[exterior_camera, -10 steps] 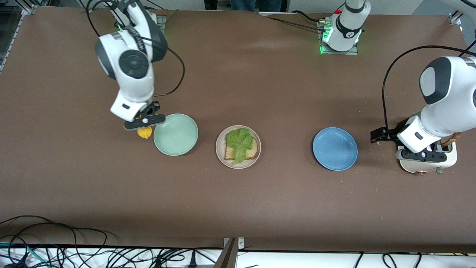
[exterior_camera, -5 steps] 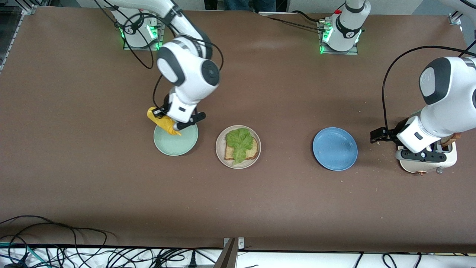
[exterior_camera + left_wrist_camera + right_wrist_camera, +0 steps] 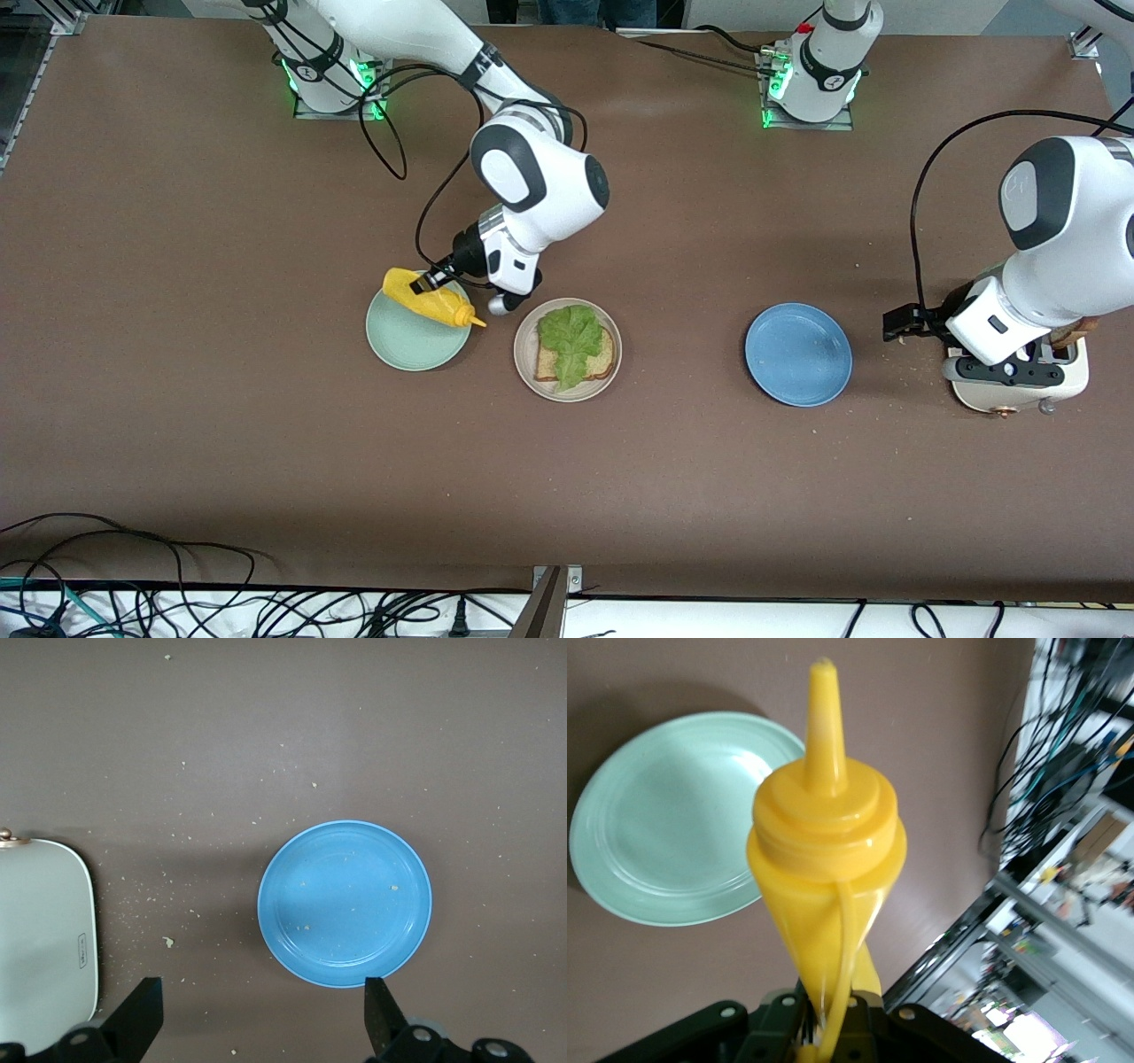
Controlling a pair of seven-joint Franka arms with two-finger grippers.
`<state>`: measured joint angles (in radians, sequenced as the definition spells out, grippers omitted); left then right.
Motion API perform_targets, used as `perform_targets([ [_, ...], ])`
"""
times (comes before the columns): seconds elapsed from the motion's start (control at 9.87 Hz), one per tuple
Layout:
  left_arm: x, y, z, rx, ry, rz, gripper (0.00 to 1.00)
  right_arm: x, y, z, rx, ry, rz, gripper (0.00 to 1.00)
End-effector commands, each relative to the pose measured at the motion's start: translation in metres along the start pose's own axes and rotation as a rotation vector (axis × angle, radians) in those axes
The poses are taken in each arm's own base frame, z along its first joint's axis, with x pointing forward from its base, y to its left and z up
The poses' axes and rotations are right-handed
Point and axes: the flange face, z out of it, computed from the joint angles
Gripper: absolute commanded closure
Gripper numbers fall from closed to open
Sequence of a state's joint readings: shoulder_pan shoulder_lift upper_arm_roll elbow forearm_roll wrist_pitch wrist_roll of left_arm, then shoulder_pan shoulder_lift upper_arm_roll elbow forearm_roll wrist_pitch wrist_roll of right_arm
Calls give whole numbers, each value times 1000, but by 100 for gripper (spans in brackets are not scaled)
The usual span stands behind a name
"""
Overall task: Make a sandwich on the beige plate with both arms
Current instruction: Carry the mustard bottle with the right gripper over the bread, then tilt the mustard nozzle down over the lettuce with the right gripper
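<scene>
Brown table (image 3: pixel 620 478): right gripper (image 3: pixel 423 285) clamps mustard bottle (image 3: pixel 431 303) over mint plate (image 3: pixel 407 346); left gripper (image 3: pixel 257 1028) jaws apart.

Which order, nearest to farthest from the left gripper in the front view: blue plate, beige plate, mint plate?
From the left gripper, over the toaster:
1. Blue plate, beside the toaster.
2. Beige plate, mid-table, holding bread and lettuce.
3. Mint plate, toward the right arm's end, under the held mustard bottle.

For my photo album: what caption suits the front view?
Right gripper tilts a mustard bottle over the green plate beside the lettuce-topped bread.
</scene>
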<state>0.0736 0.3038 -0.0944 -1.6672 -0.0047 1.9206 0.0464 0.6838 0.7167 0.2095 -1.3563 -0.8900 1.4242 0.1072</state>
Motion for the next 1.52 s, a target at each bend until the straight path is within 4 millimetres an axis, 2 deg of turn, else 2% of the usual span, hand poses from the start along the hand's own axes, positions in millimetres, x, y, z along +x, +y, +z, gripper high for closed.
perform_targets([
  [0.0, -1, -1, -5, 33, 3, -3, 0, 19, -9, -17, -59, 0, -77, 100],
  [0.2, -1, -2, -4, 33, 2, -4, 0, 35, -18, -30, -129, 17, -157, 100],
  [0.3, -1, -3, -5, 33, 3, -6, 0, 45, -30, -35, -153, 17, -177, 100],
  [0.51, -1, -2, -5, 35, 3, -4, 0, 58, -42, -42, -221, 20, -236, 100],
  [0.71, -1, -2, -2, 32, -1, -5, 0, 70, -65, -43, -297, 25, -297, 100],
  [0.81, -1, -3, -2, 33, -1, -6, 0, 75, -66, -48, -309, 45, -314, 100],
  [1.01, -1, -2, -1, 32, -3, -5, 0, 85, -69, -43, -322, 62, -361, 100],
  [1.11, -1, -2, -1, 32, -3, -5, 0, 90, -76, -36, -338, 49, -369, 100],
  [1.42, 0, -2, 1, 32, -4, -5, 0, 98, -92, -34, -396, 47, -385, 100],
])
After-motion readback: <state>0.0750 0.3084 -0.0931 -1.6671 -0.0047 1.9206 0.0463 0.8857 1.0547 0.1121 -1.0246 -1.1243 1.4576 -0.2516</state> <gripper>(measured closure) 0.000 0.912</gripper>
